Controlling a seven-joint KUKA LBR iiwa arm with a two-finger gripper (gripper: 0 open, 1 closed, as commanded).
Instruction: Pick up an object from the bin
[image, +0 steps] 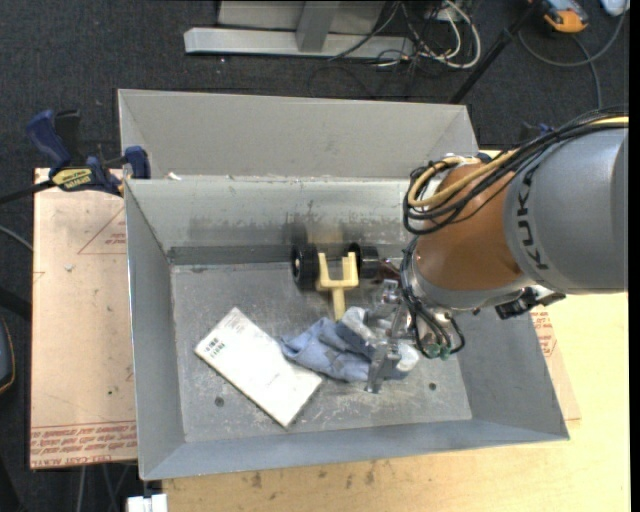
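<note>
Cloth (322, 352) (blue, crumpled) just beside jaws

From where I stand, the bin (150, 330) has bare floor at the back left, behind the white flat packet (255, 365), and again in the front right corner. The middle is crowded. The packet lies slantwise against a crumpled blue cloth (325, 350), and the gripper (385, 370) stands at the cloth's right edge. A yellow-and-black toy (335, 268) blocks the foot of the back wall. The arm (480, 240) overhangs the right side.
</note>
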